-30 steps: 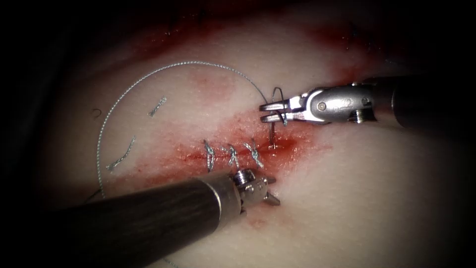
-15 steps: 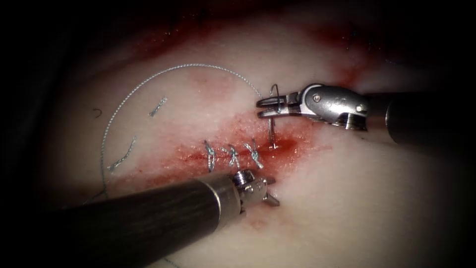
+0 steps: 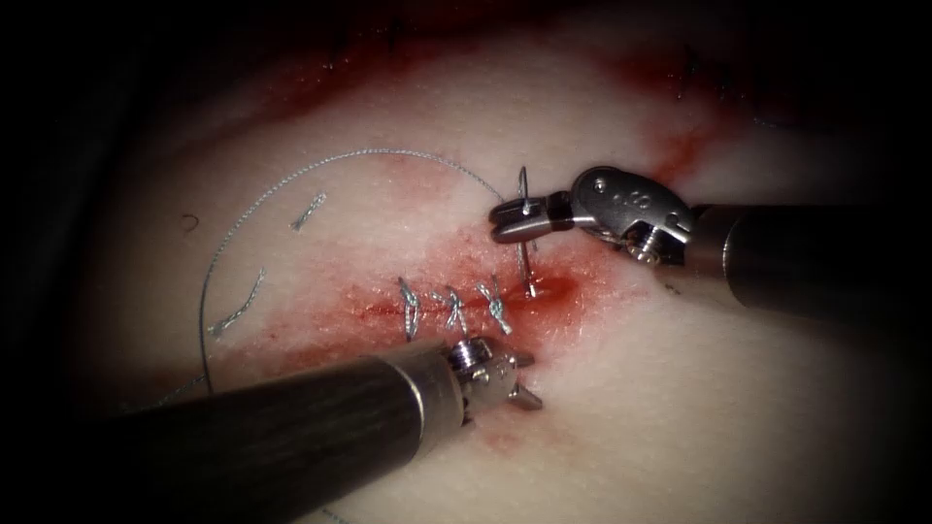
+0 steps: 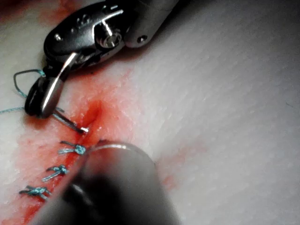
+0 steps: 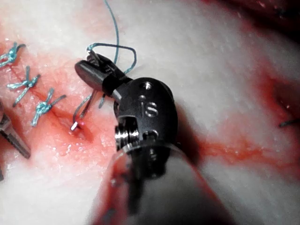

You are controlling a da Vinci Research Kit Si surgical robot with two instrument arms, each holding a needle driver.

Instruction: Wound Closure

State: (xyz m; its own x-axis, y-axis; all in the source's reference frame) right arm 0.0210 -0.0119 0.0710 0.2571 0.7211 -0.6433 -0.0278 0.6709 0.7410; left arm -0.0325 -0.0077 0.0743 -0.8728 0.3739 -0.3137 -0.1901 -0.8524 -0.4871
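Cut thread ends point(image 3: 238, 303): lying loose on the tissue point(image 3: 680, 408), well left of the stitches.
Thread point(image 3: 291, 180): arcing from the far left over to the needle's rear end beside the right tool.
Stitches point(image 3: 453, 309): three knotted ones sitting across the cut point(image 3: 427, 311), red fluid point(image 3: 558, 291) around them.
Left tool point(image 3: 519, 380): resting just below the stitches, holding nothing; jaws spread clearly open.
Needle point(image 3: 525, 264): standing steeply at the cut's right end, its tip touching the tissue in the red fluid.
Right tool point(image 3: 510, 221): jaws clamping the needle near its rear end, above the cut.
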